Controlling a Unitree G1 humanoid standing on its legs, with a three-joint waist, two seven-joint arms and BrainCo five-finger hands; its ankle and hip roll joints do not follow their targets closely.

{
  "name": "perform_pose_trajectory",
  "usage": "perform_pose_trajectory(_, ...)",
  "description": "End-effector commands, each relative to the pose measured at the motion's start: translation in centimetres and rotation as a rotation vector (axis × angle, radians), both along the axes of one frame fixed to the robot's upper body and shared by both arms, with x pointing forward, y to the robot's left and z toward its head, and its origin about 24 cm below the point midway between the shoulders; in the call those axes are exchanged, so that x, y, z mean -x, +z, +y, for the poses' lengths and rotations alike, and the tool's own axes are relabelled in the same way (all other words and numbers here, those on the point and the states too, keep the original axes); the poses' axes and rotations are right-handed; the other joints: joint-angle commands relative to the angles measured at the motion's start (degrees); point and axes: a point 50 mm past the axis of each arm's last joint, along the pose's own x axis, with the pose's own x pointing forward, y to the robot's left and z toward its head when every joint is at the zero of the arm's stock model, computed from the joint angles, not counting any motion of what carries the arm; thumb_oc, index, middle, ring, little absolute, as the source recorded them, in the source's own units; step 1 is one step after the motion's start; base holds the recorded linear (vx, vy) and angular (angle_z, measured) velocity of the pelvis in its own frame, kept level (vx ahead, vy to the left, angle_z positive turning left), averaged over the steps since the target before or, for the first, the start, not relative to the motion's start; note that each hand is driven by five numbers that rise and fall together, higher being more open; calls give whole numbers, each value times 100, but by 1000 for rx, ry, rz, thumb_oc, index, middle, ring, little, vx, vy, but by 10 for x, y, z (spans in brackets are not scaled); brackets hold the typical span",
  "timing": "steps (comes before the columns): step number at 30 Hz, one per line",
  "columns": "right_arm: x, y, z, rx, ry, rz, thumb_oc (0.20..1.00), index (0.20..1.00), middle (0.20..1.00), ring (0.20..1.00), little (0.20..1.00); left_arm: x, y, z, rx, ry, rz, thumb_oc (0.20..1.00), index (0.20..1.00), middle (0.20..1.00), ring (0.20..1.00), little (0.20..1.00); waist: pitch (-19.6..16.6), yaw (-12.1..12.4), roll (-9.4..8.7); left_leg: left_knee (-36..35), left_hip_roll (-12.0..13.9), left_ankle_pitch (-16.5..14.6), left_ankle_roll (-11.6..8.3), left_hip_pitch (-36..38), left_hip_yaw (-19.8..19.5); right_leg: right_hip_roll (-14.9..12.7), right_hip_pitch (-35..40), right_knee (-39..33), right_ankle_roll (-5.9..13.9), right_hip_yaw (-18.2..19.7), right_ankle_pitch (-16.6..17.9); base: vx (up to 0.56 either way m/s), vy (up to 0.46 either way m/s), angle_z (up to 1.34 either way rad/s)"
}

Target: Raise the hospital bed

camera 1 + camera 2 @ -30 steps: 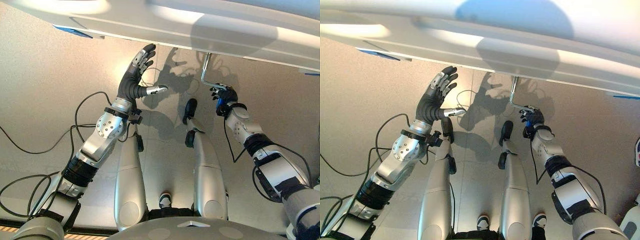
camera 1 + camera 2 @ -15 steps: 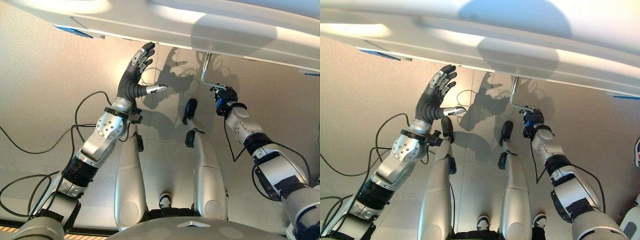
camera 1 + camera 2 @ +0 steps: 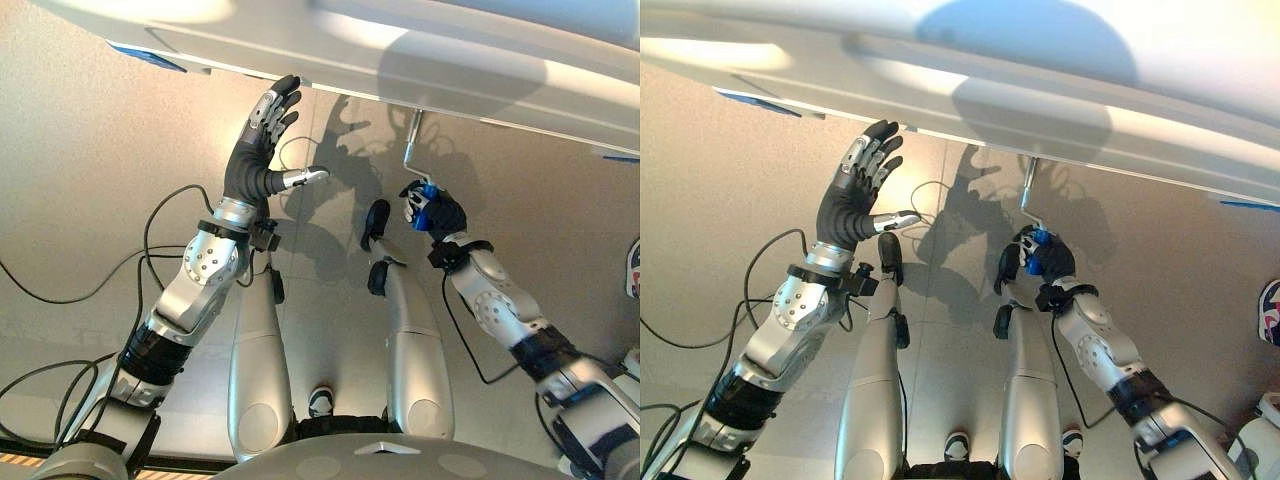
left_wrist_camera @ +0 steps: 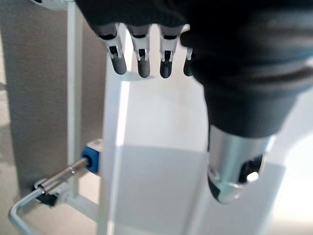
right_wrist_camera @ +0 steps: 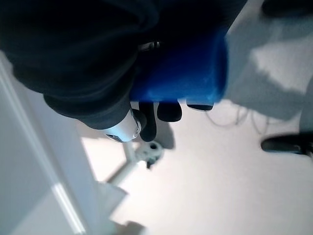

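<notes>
Your right hand (image 3: 432, 210) is curled round the blue grip (image 5: 181, 73) of the crank handle (image 3: 410, 150), whose shaft runs far-ward under the hospital bed (image 3: 400, 60) frame (so crank about that axis). Your left hand (image 3: 262, 140) stays spread flat, fingertips at the bed's edge.

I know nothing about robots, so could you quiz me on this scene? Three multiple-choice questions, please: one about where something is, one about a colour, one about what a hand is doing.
1. Where is the left hand?
A. raised, fingertips at the bed frame's lower edge
B. flat on the floor
C. on the crank

2. What colour is the crank's grip?
A. red
B. blue
C. yellow

3. What is the right hand doing?
A. hanging open
B. pressing flat on the bed
C. curled round the crank handle

Answers: 1 A, its straight fingers reach up to the frame; 2 B, blue shows through the fingers; 3 C, the fingers wrap the grip.
</notes>
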Motion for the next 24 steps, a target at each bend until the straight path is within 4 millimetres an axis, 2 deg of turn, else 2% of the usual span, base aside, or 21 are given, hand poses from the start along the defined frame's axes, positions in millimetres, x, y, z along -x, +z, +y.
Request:
perform_pose_trajectory(1,9,63,32,-92,240,-294,200,200,200,200,200,22,19,-2,34,-102,-101,1000,1000,1000,1000,1000,-121,142,-393,477,26,-466,-10,-27,54,-281,351,-1042,572,75,801,9,-3,13)
perform_pose_trajectory(6,14,82,58,-69,379,-344,200,200,200,200,200,24,17,-4,82,-139,-63,1000,1000,1000,1000,1000,-121,281,-352,528,-53,-484,-6,-81,-61,-352,467,-1056,585,-27,816,12,19,12)
perform_pose_trajectory(10,6,98,75,-55,401,-393,200,200,200,200,200,22,15,-4,77,-125,-53,1000,1000,1000,1000,1000,-121,390,-279,532,-114,-495,10,-132,-108,-407,535,-1100,600,-109,834,17,38,10)
perform_pose_trajectory(15,-6,113,87,-61,372,-433,200,200,200,200,200,23,12,-3,99,-116,-36,1000,1000,1000,1000,1000,-121,508,-209,616,-187,-546,36,-204,-166,-453,589,-1112,608,-158,831,21,34,5)
perform_pose_trajectory(19,-36,110,100,-31,281,-373,200,200,200,200,200,23,13,-8,132,-154,-25,1000,1000,1000,1000,1000,-121,638,-81,647,-263,-551,49,-305,-198,-500,577,-1101,604,-187,823,11,18,4)
perform_pose_trajectory(24,-81,107,106,69,99,-276,200,200,200,200,200,24,11,-14,171,-200,-1,1000,1000,1000,1000,1000,-121,861,222,733,-345,-591,67,-508,-216,-554,338,-924,579,-132,740,14,53,8)
